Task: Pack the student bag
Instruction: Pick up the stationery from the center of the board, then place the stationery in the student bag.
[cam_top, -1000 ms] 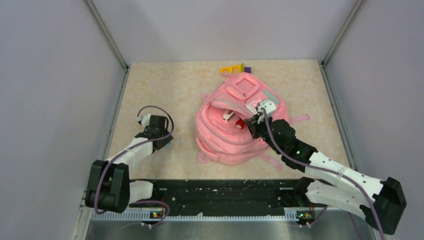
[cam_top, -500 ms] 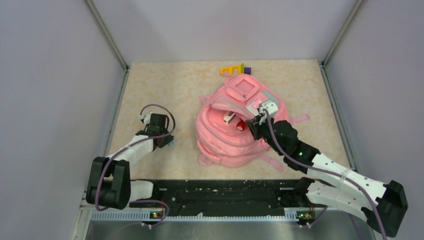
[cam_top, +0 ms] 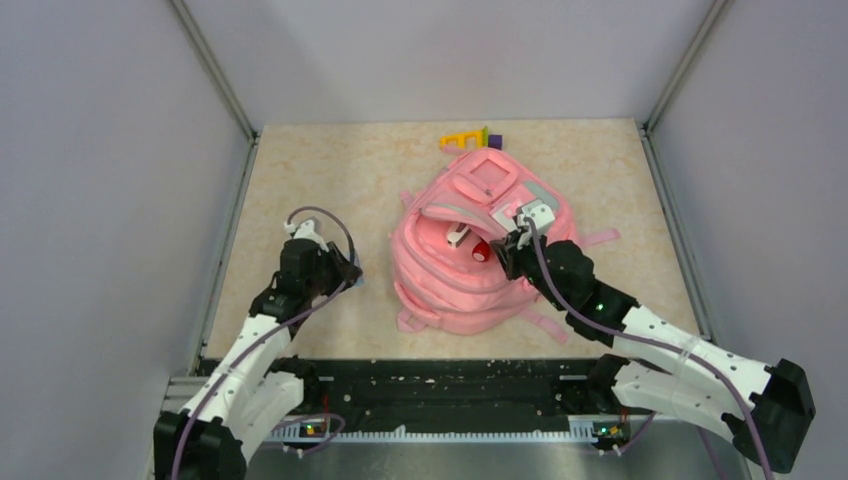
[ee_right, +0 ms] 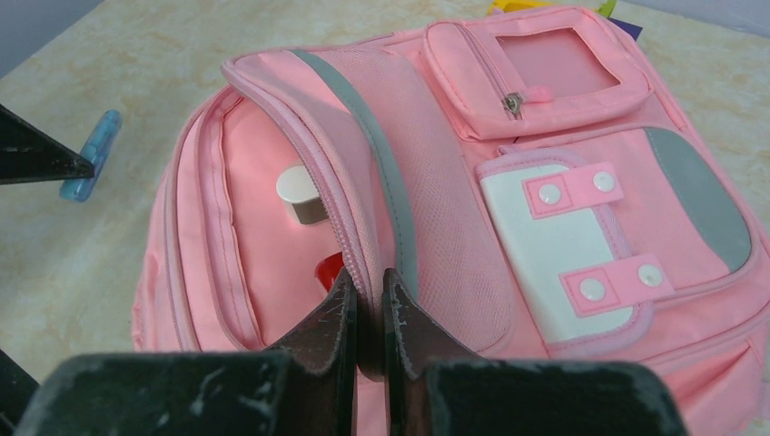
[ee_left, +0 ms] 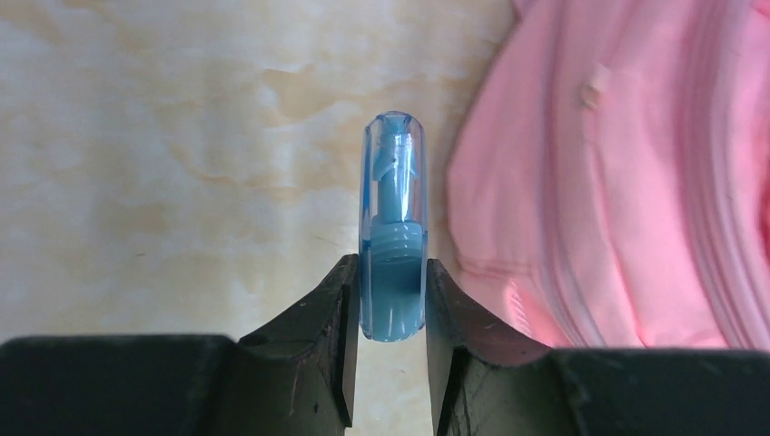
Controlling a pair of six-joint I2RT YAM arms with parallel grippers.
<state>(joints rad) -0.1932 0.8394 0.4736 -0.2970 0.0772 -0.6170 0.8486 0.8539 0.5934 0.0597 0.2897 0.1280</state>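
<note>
The student bag point(cam_top: 455, 290) lies at the centre of the table point(cam_top: 330, 170) with its main compartment open. The right jaws are clamped on the zip edge of that opening. The left jaws, just left of the bag, are clamped on a blue translucent marker point(ee_left: 392, 227).

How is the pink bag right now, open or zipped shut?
Open: the bag gapes; the right gripper pinches its edge, and a white item shows inside.
</note>
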